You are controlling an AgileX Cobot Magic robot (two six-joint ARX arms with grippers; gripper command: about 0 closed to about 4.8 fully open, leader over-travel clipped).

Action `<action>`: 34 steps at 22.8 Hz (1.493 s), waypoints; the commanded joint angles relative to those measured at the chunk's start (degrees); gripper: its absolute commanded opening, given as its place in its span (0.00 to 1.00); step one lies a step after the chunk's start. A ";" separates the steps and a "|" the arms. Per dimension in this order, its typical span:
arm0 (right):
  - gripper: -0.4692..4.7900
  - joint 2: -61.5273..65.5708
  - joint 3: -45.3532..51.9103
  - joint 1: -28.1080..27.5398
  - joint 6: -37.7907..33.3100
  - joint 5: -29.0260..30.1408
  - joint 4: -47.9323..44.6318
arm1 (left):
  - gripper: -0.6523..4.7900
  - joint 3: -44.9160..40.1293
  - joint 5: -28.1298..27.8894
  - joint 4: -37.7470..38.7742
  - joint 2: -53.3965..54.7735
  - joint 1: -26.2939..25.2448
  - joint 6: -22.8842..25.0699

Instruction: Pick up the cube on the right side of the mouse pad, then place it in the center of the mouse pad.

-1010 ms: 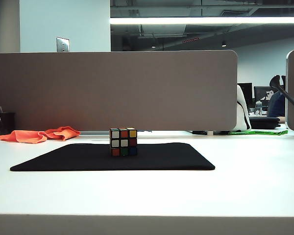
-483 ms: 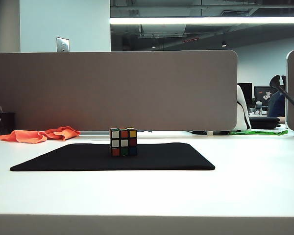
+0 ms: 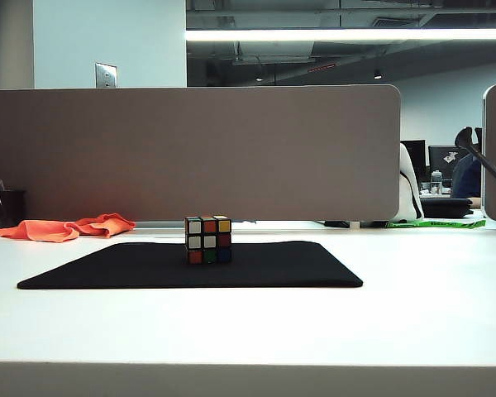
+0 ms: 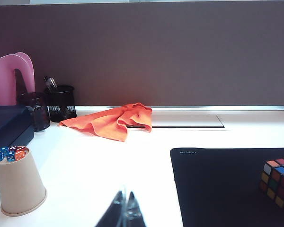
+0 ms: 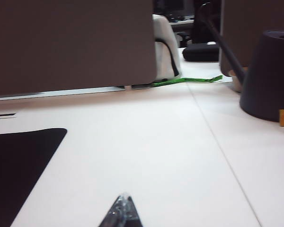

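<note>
With the cube (image 3: 208, 240) sitting on the mouse pad (image 3: 298, 266) near its middle, and the left gripper (image 4: 125, 213) and right gripper (image 5: 122, 213) both clenched empty off the pad's two sides, I reckon only a careless sweep would knock it away.

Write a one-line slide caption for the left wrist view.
Left gripper shut above the white desk; puzzle cube on the black mouse pad, orange cloth behind.
</note>
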State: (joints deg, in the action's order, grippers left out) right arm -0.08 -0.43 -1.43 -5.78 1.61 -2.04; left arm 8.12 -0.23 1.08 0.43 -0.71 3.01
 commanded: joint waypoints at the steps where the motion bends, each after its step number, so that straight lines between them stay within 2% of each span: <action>1: 0.09 -0.02 0.09 0.00 -0.24 0.55 -0.76 | 0.11 0.31 -0.20 -0.70 0.07 0.00 0.00; 8: 0.09 -0.02 0.09 0.00 -0.15 2.62 -1.07 | 0.11 0.31 -0.20 -0.35 0.07 0.00 0.00; 13: 0.09 -0.02 0.09 0.00 4.50 2.56 -3.85 | 0.11 0.31 -0.22 -0.35 0.07 0.00 0.00; 34: 0.09 -0.02 0.09 -0.02 4.52 2.40 -3.93 | 0.11 0.31 0.04 3.58 0.07 0.02 0.00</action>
State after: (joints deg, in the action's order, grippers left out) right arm -0.08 -0.43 -1.43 -1.41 4.12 -5.23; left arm 8.14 -0.23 5.17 0.43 -0.71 2.98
